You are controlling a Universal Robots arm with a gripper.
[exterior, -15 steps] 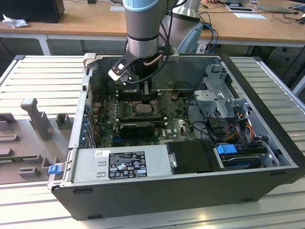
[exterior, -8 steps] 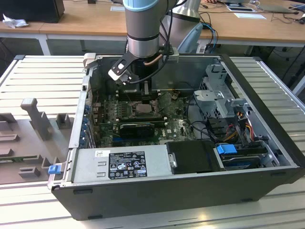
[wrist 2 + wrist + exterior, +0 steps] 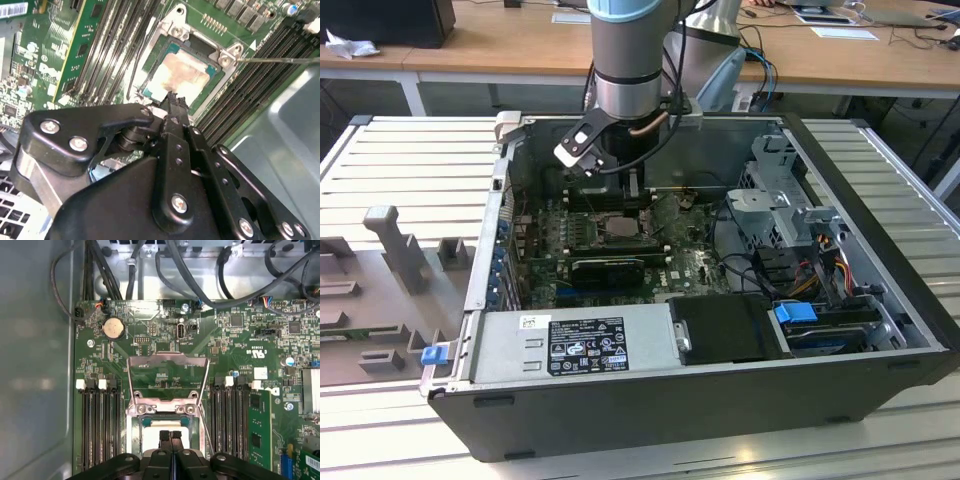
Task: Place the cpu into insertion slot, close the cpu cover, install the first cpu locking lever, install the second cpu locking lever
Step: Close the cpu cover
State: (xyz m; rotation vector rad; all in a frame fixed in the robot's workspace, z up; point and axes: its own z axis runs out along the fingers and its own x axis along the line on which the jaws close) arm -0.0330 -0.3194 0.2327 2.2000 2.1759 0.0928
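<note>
The cpu (image 3: 182, 75) lies flat in the insertion slot (image 3: 197, 47), its pale metal face up; it appears again in the first wrist view (image 3: 152, 432). My gripper (image 3: 175, 100) hangs just above the cpu's near edge, fingers pressed together with nothing between them; whether the tips touch the chip I cannot tell. The cpu cover (image 3: 167, 360) is swung open, lying back beyond the slot (image 3: 165, 412), with board showing through its window. A thin locking lever (image 3: 280, 59) sticks out to one side, free. In the exterior view the gripper (image 3: 618, 205) is low inside the case over the slot (image 3: 620, 229).
Long black memory slots (image 3: 100, 425) flank the socket on both sides. A green card (image 3: 257, 430) stands beside them. Cables (image 3: 200, 270) run along the case wall beyond the board. The power supply (image 3: 590, 345) and drive cage (image 3: 780, 210) crowd the case.
</note>
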